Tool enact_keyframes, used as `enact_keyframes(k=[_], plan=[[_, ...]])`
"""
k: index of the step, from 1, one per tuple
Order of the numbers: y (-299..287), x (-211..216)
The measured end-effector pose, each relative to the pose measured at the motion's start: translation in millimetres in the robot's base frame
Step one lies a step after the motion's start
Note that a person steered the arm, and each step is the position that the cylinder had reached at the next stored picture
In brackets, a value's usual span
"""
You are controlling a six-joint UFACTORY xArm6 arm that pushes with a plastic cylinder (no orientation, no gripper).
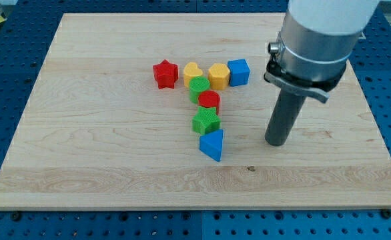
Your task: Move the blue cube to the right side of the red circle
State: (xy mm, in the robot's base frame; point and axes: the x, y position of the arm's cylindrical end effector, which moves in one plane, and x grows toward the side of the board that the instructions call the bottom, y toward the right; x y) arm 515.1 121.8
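While nothing yet touches the blue cube point(239, 72), tool point(275, 143) down on surface point(102, 147), near the view's bottom, well right of the red circle point(209, 101); a bare rod, so no jaws to part or close. Nearer than the circle: blue triangle point(212, 145), green block point(207, 122). Farther: green circle point(199, 87), then yellow blocks point(218, 75), red star point(165, 73), and cube touching the right yellow. Cube probably light, stiff, easily spun; best pushed square on its far face, centred.
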Motion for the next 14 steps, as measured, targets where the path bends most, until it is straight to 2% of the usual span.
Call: enact_keyframes(k=[3,7,8,10,11,14], plan=[[29.1,-72.7],[28.9,-194.1],[8.3,-212.7],[-26.3,-219.3],[-37.7,-204.4],[-46.8,-196.2]])
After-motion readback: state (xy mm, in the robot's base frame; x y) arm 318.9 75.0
